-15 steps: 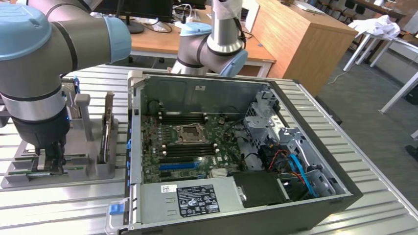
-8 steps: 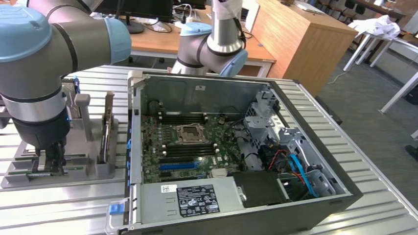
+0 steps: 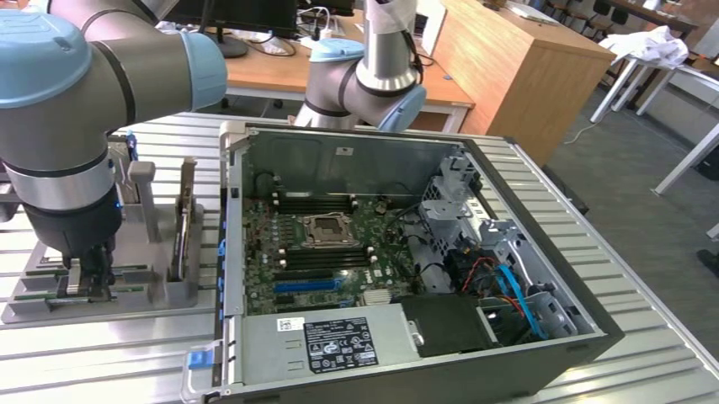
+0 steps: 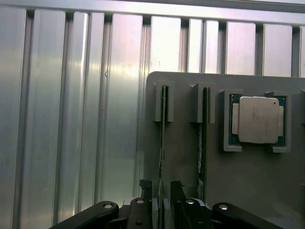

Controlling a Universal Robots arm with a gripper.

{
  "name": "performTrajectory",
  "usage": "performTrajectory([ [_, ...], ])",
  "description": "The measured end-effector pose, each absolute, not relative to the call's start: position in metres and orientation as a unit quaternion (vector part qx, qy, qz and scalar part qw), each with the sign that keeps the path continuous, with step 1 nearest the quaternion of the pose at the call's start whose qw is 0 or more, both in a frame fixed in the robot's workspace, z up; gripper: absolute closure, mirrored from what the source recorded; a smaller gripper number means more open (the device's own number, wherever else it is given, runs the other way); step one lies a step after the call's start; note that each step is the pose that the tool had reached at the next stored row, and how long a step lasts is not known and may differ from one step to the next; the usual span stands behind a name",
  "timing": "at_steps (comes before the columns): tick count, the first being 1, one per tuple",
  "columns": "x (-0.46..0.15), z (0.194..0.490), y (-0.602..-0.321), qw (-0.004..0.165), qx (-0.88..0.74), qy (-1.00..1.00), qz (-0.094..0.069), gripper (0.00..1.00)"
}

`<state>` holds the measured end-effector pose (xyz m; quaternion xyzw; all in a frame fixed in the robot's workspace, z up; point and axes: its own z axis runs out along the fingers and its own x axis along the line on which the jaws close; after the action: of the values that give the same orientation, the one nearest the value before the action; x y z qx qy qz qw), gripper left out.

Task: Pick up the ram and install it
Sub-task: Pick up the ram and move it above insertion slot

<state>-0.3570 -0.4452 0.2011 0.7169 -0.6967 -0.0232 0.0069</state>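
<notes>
The ram [image 4: 162, 138] is a thin green stick standing on edge in a slot of the grey holder [image 4: 183, 162]. My gripper [image 4: 163, 193] is open and straddles the middle of it, a black finger [image 4: 148, 191] on each side with small gaps. In the exterior view the gripper [image 3: 87, 282] reaches down onto the holder [image 3: 168, 296] at that view's left, with the green edge of the ram [image 3: 133, 289] showing beside it. The open computer case [image 3: 584, 337] lies to the exterior view's right, its black motherboard slots [image 3: 326, 252] beside the processor socket.
A second green stick [image 4: 200, 152] stands in the neighbouring slot, and a processor chip [image 4: 258, 119] sits in a pocket beyond it. Upright flat parts [image 3: 183, 215] stand in the holder near my arm. Another robot arm [image 3: 371, 71] rises behind the case. Ribbed metal table [image 3: 663, 320] surrounds everything.
</notes>
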Motion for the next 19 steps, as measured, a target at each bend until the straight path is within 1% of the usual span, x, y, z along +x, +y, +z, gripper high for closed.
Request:
performTrajectory([
  [7,-0.3570,0.2012,-0.4452,0.007,0.717,-0.697,-0.023,0.70],
  [9,-0.3570,0.2012,-0.4452,0.007,0.717,-0.697,-0.023,0.72],
  [10,-0.3570,0.2012,-0.4452,0.007,0.717,-0.697,-0.023,0.79],
  [16,-0.3570,0.2012,-0.4452,0.007,0.717,-0.697,-0.023,0.79],
  [17,-0.3570,0.2012,-0.4452,0.007,0.717,-0.697,-0.023,0.80],
  [18,-0.3570,0.2012,-0.4452,0.007,0.717,-0.697,-0.023,0.87],
  [19,-0.3570,0.2011,-0.4452,0.007,0.717,-0.697,-0.023,0.87],
])
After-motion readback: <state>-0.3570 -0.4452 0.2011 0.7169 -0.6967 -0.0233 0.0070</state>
